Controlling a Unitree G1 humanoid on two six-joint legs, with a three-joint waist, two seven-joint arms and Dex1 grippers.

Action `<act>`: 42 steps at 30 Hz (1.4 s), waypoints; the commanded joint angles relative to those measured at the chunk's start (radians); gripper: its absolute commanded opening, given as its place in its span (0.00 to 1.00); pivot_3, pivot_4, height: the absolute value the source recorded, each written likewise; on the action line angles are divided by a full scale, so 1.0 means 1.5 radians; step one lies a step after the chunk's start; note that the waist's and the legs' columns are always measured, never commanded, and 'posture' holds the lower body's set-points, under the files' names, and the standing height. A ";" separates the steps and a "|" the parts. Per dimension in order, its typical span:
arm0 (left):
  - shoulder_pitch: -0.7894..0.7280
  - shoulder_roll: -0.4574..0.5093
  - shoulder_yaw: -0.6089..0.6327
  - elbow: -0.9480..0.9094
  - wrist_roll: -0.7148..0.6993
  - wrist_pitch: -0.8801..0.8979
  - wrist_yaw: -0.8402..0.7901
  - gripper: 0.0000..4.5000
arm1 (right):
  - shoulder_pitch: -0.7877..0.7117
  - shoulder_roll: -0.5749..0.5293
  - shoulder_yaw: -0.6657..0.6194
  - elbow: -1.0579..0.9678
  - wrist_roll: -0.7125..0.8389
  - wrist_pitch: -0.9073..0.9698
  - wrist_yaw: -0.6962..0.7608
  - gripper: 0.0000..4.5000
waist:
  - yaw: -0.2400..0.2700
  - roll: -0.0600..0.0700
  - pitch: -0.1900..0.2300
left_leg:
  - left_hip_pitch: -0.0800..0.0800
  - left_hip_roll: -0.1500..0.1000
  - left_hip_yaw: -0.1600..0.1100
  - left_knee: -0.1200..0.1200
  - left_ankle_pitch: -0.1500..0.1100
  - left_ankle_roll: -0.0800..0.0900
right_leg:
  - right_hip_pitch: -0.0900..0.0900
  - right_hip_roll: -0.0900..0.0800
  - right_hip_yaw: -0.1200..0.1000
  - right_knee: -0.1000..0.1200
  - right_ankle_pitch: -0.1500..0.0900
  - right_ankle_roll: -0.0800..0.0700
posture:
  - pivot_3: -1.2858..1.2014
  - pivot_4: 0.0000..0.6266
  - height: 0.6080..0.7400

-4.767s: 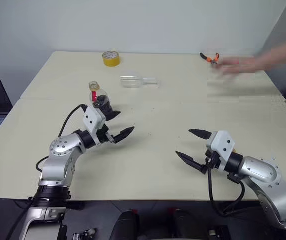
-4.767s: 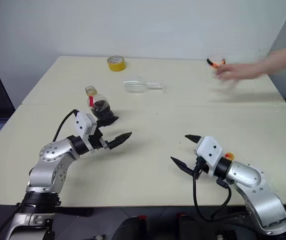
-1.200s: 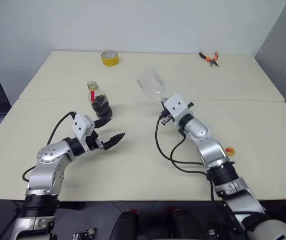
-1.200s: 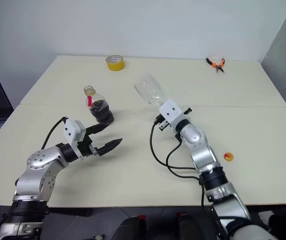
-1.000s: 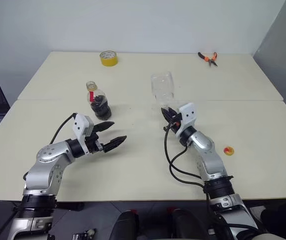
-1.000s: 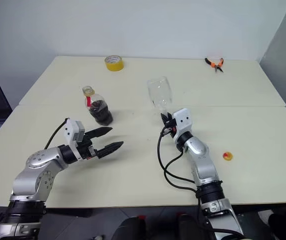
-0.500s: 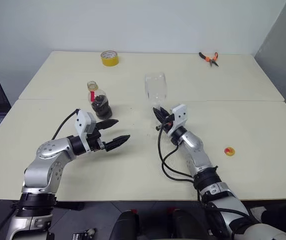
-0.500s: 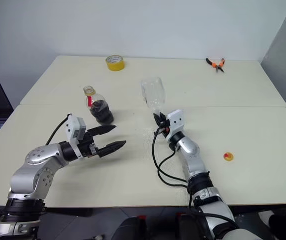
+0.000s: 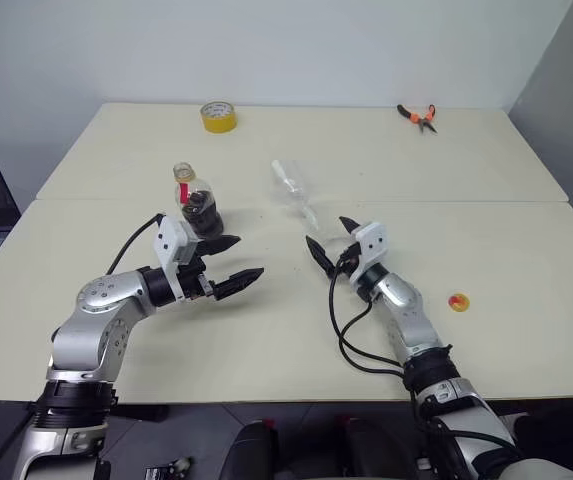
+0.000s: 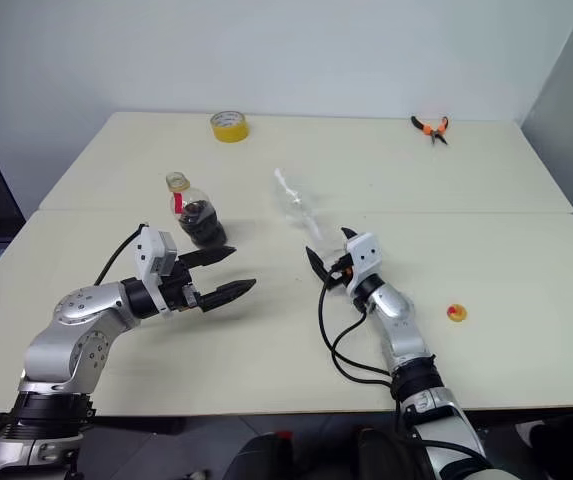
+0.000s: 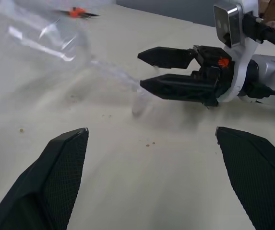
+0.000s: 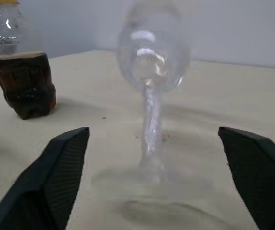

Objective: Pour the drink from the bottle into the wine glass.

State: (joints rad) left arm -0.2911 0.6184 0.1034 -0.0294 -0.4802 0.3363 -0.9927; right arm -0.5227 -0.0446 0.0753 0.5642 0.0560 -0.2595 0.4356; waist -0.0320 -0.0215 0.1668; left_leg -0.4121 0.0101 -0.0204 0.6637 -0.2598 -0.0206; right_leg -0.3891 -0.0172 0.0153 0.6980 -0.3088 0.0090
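Just changed: a moment ago my right claw was pinched on the stem of the wine glass, carrying it bowl-up. Now the two fingers are spread wide and the stem is free.

Glass now: it is just ahead of my right fingertips, between their lines but touching neither. From the head view and from my left wrist it leans hard, bowl tipped away from my right claw and toward my left side. The foot looks to be at or just above the counter; I cannot tell which. It is smeared, so I judge it is in motion and may be toppling rather than settling.

Meaning for the task: setting the glass upright is not secured. If it goes over, I must stand it up again before any pouring. It is empty.

Right claw: fully spread, holding nothing, tips level with the lower stem.

Left claw: also spread wide, empty, touching nothing, pointing across toward my right claw.

Bottle: upright on the counter just beyond my left claw, close behind its far finger but apart from it. The yellow cap is off, lying on the counter at the right.

Drink: dark, all in the lower part of the bottle; none poured.

Next, as I judge it: watch the glass settle, then close my left claw on the bottle.
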 commanded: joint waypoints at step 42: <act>-0.014 -0.016 0.020 0.073 0.029 -0.079 0.012 1.00 | 0.348 -0.263 0.024 -0.894 0.126 0.460 0.099 0.99 | 0.003 0.000 0.000 | 0.000 0.000 -0.001 0.000 0.000 0.000 | 0.001 0.000 -0.001 -0.001 0.000 0.000 | 0.52 0.24 1.00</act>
State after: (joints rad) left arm -0.2921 0.5902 0.1208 0.0867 -0.4412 0.2440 -0.9714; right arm 0.0016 -0.4322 0.1166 -0.7363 0.2274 0.4272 0.5874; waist -0.0271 -0.0222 0.1664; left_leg -0.4122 0.0097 -0.0223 0.6641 -0.2601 -0.0200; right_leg -0.3874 -0.0169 0.0140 0.6967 -0.3092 0.0094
